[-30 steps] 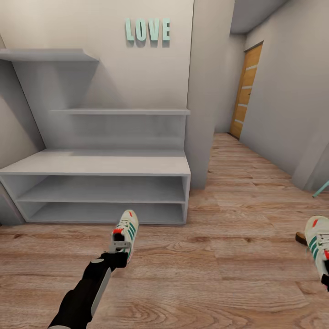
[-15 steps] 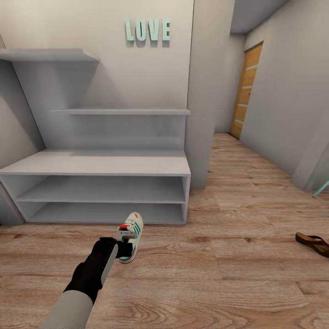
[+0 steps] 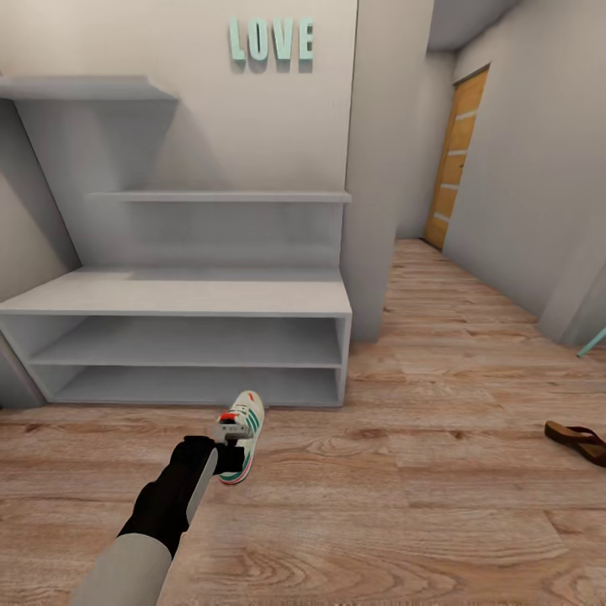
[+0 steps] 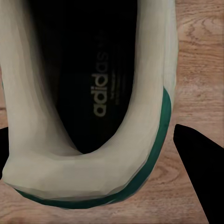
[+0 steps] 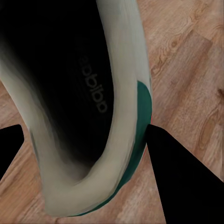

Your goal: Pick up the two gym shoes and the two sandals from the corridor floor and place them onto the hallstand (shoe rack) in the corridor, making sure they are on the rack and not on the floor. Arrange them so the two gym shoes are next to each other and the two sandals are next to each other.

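One cream-white gym shoe with green stripes and orange-red patches hangs in my left gripper, a short way in front of the pale grey hallstand. Up close, the left gripper is shut across that gym shoe's heel collar. My right gripper is shut on the heel collar of the second gym shoe, over the wood floor. A single brown sandal lies on the corridor floor at the far right. The other sandal is out of view.
The hallstand has a wide bench top, two shelf openings and stepped wall shelves under mint LOVE letters. A wall corner stands to its right. Beyond it the corridor runs to a wooden door.
Over the second, my left arm reached forward with its gym shoe, and the right-hand gym shoe left the head view, uncovering the sandal. Since then the view has only shifted slightly.
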Controlling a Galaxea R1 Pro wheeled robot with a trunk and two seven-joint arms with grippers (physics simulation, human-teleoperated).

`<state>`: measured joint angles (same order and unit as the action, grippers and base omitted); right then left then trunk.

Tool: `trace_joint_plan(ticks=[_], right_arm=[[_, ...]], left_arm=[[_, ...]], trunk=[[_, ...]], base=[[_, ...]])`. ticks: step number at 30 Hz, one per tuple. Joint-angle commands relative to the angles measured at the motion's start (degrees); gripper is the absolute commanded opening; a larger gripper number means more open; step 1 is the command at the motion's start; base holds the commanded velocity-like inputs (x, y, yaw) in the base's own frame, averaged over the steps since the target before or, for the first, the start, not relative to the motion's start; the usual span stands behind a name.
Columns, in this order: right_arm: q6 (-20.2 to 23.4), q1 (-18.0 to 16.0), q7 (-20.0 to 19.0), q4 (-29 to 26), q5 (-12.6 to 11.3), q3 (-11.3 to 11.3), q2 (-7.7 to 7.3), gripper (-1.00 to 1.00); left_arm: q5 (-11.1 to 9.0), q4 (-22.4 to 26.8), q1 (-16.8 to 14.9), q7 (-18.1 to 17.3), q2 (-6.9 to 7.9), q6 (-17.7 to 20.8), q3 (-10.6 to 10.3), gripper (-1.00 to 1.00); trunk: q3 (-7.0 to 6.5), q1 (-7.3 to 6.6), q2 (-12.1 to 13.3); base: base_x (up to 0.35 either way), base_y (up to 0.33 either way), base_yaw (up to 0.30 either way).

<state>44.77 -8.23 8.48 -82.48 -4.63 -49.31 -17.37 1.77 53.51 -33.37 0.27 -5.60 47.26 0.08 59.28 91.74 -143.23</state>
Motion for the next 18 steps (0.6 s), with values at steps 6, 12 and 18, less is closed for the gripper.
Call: trace_joint_plan(ticks=[6, 12, 18], right_arm=[[0.22, -0.03, 0.48, -0.07, -0.56, 0.01, -0.01, -1.0], [0.23, -0.03, 0.48, -0.11, -0.56, 0.01, 0.01, -1.0], [0.2, -0.03, 0.48, -0.05, -0.56, 0.01, 0.05, -1.0]], left_arm=[[0.17, 0.1, -0.07, -0.09, -0.02, 0.19, 0.01, -1.0], [0.17, 0.11, -0.87, -0.04, -0.02, 0.12, 0.01, -1.0], [0.19, 0.09, -1.37, -0.02, -0.02, -2.2, 0.01, -1.0]], trunk=[[1.96, 0.14, -0.11], [3.85, 0.29, -0.19], [5.57, 0.45, -0.27]], base=[[0.0, 0.0, 0.0], [0.0, 0.0, 0.0], [0.0, 0.0, 0.0]])
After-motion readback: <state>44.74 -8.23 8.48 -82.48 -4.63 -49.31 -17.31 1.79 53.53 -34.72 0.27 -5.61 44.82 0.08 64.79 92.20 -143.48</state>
